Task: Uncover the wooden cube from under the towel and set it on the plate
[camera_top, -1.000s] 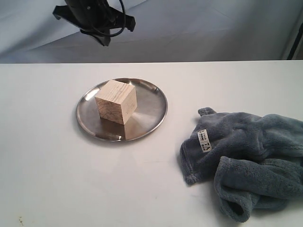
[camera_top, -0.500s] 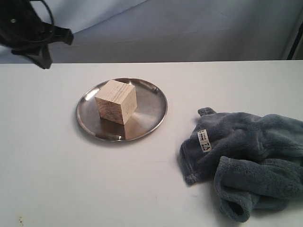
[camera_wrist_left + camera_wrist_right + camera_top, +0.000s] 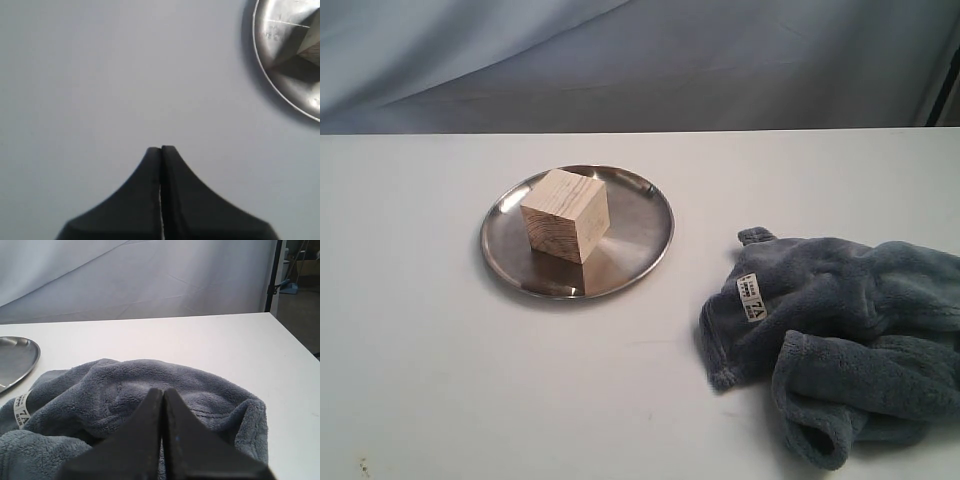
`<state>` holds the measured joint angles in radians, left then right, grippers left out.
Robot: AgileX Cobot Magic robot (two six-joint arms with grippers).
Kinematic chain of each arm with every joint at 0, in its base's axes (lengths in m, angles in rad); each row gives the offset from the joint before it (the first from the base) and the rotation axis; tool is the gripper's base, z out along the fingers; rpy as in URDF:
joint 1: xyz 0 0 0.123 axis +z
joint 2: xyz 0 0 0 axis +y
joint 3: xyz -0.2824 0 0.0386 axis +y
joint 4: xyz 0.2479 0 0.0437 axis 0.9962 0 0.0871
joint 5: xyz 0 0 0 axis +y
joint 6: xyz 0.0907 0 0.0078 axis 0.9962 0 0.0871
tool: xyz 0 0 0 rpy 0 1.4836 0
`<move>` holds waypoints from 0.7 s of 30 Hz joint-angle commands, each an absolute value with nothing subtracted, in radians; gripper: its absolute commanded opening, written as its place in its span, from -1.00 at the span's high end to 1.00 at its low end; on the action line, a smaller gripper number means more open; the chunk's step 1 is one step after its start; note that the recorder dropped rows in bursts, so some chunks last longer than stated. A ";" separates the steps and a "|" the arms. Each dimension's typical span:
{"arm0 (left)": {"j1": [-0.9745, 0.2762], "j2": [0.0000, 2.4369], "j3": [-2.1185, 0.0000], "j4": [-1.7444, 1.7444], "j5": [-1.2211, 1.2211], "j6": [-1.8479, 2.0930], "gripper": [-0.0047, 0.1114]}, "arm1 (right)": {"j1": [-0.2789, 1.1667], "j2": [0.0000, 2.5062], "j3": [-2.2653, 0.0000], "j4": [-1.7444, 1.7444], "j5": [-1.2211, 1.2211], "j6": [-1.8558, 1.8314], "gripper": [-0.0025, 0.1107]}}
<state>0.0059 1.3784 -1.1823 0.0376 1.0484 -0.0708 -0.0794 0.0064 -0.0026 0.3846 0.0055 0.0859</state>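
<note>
The pale wooden cube [image 3: 565, 215] stands on the round steel plate [image 3: 640, 240], uncovered. The blue-grey towel [image 3: 840, 330] lies crumpled to the right of the plate, its white label [image 3: 750, 297] showing. Neither arm appears in the exterior view. My left gripper [image 3: 161, 149] is shut and empty above bare table, with the plate [image 3: 265, 60] and a corner of the cube [image 3: 311, 50] at the edge of its view. My right gripper [image 3: 162, 390] is shut with nothing in it, hovering over the towel [image 3: 125, 395]; the plate's rim [image 3: 22, 357] shows off to one side.
A white table [image 3: 420, 380] carries everything, backed by a grey-blue cloth backdrop [image 3: 720, 60]. The table's right edge [image 3: 300, 355] drops off beyond the towel, with a dark stand [image 3: 272, 275] behind it.
The left arm, above the plate's far side a second ago, swung left and has left the exterior view. Cube, plate and towel have not moved.
</note>
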 commanded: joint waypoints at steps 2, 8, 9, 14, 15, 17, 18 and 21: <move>0.013 1.248 -1.037 0.000 0.960 -0.082 0.92 | -0.079 0.000 0.000 0.390 0.017 0.090 0.90; 0.013 1.097 -0.870 0.000 0.916 -0.082 0.92 | -0.079 0.000 0.000 0.390 0.017 0.090 0.90; 0.013 1.065 -0.848 0.000 0.900 -0.082 0.92 | -0.079 0.000 0.000 0.390 0.017 0.090 0.90; 0.013 0.815 -0.688 -0.037 0.801 -0.082 0.92 | -0.079 0.000 0.000 0.390 0.017 0.090 0.90; 0.013 0.784 -0.678 -0.042 0.801 -0.082 0.92 | -0.079 0.000 0.000 0.390 0.017 0.090 0.90; 0.013 0.653 -0.652 -0.064 0.805 -0.078 0.92 | -0.079 0.000 0.000 0.390 0.017 0.090 0.90; 0.013 0.626 -0.652 -0.064 0.805 -0.078 0.92 | -0.079 0.000 0.000 0.390 0.017 0.090 0.90; 0.013 0.468 -0.652 -0.064 0.800 -0.072 0.92 | -0.079 0.000 0.000 0.390 0.017 0.090 0.90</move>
<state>0.0109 0.5498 -0.6556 -0.0539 0.8144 -0.0717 -0.0794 0.0064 -0.0026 0.3846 0.0055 0.0859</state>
